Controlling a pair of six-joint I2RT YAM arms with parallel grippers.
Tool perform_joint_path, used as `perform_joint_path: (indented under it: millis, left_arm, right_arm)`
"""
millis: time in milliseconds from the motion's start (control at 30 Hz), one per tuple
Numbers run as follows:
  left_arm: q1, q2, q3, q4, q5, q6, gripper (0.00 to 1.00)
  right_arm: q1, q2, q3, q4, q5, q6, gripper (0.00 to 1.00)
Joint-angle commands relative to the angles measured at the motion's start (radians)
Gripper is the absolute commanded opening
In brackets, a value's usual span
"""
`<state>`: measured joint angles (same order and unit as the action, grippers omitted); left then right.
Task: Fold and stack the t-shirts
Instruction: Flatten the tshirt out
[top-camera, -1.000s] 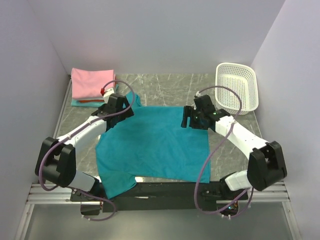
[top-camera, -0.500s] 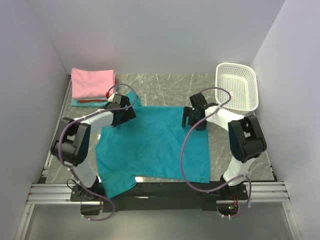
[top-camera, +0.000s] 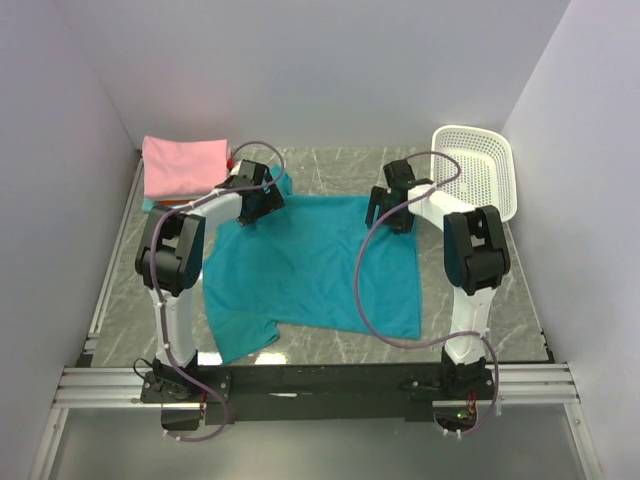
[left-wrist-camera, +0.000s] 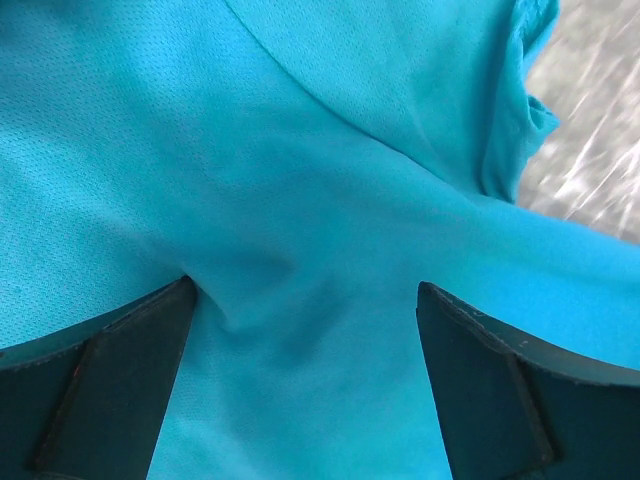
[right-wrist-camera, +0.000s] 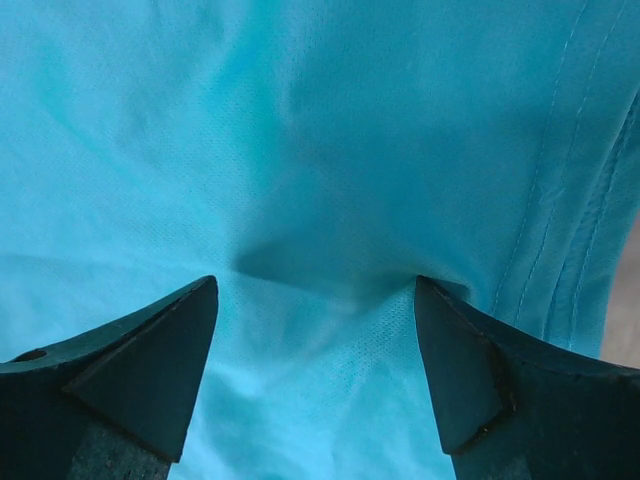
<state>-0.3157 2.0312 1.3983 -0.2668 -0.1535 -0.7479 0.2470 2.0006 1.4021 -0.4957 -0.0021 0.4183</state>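
Note:
A teal-blue t-shirt (top-camera: 310, 270) lies spread flat in the middle of the table, with one sleeve at the near left. My left gripper (top-camera: 258, 203) rests on its far left corner and my right gripper (top-camera: 386, 207) on its far right corner. In the left wrist view the gripper (left-wrist-camera: 305, 290) is open, its fingers (left-wrist-camera: 110, 380) wide apart and pressed down on the teal cloth (left-wrist-camera: 300, 150). In the right wrist view the gripper (right-wrist-camera: 315, 282) is open too, with puckered teal cloth (right-wrist-camera: 330, 150) between its tips. A folded pink t-shirt (top-camera: 183, 165) tops a stack at the far left.
A white lattice basket (top-camera: 478, 175) stands at the far right, close to my right arm. The pink stack sits against the left wall, with an aqua edge (top-camera: 150, 206) under it. Bare marble table (top-camera: 500, 290) shows right of the shirt.
Both grippers have moved toward the far wall, and the teal t-shirt has slid away from the near edge with them. Both arms are stretched out further.

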Motion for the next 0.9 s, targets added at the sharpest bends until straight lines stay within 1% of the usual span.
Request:
perform_joint_path:
  millis: [0, 33, 100, 133, 200, 233, 267, 300, 333, 433, 533, 600, 700, 767, 800, 833, 867]
  left_arm:
    - [0.007, 0.095, 0.053, -0.080, 0.086, -0.002, 0.99]
    - [0.007, 0.118, 0.089, -0.092, 0.091, -0.005, 0.99]
    - [0.007, 0.141, 0.125, -0.104, 0.095, -0.005, 1.00]
    - [0.009, 0.161, 0.155, -0.109, 0.094, -0.007, 0.99]
    - [0.015, 0.184, 0.192, -0.124, 0.100, -0.008, 0.99]
    - [0.023, 0.208, 0.230, -0.132, 0.101, -0.011, 0.99]
    - [0.026, 0.221, 0.249, -0.150, 0.101, -0.018, 0.99]
    - [0.030, 0.231, 0.267, -0.155, 0.111, -0.019, 0.99]
    - [0.041, 0.245, 0.292, -0.153, 0.117, -0.016, 1.00]
    - [0.058, 0.267, 0.356, -0.175, 0.123, 0.004, 0.99]
    - [0.059, 0.245, 0.390, -0.183, 0.115, 0.027, 0.99]
    - [0.059, 0.218, 0.392, -0.177, 0.132, 0.038, 0.99]
    - [0.056, 0.141, 0.386, -0.173, 0.144, 0.042, 0.99]
    - [0.052, 0.058, 0.344, -0.183, 0.138, 0.033, 0.99]
    - [0.049, 0.026, 0.318, -0.178, 0.129, 0.030, 0.99]
    - [0.041, -0.049, 0.250, -0.173, 0.121, 0.024, 1.00]
    - [0.037, -0.090, 0.208, -0.161, 0.114, 0.013, 0.99]
  right_arm:
    - [-0.029, 0.081, 0.124, -0.043, 0.005, -0.041, 0.86]
    - [-0.043, 0.119, 0.191, -0.059, 0.005, -0.049, 0.86]
    - [-0.057, 0.161, 0.260, -0.104, 0.005, -0.059, 0.85]
    - [-0.070, 0.200, 0.325, -0.115, -0.036, -0.067, 0.85]
    - [-0.081, 0.242, 0.392, -0.148, -0.058, -0.076, 0.84]
    - [-0.089, 0.282, 0.466, -0.164, -0.065, -0.084, 0.84]
    - [-0.091, 0.300, 0.503, -0.179, -0.073, -0.085, 0.85]
    - [-0.095, 0.319, 0.540, -0.210, -0.072, -0.085, 0.84]
    - [-0.100, 0.351, 0.611, -0.225, -0.062, -0.085, 0.85]
    - [-0.112, 0.394, 0.731, -0.273, -0.052, -0.095, 0.85]
    - [-0.118, 0.386, 0.782, -0.296, -0.062, -0.105, 0.85]
    - [-0.120, 0.359, 0.773, -0.293, -0.076, -0.107, 0.86]
    - [-0.104, 0.261, 0.710, -0.265, -0.076, -0.099, 0.89]
    - [-0.091, 0.163, 0.634, -0.248, -0.064, -0.107, 0.90]
    - [-0.083, 0.088, 0.603, -0.233, -0.061, -0.111, 0.91]
    - [-0.062, 0.049, 0.533, -0.222, -0.041, -0.111, 0.91]
    - [-0.051, 0.006, 0.490, -0.209, -0.032, -0.110, 0.91]
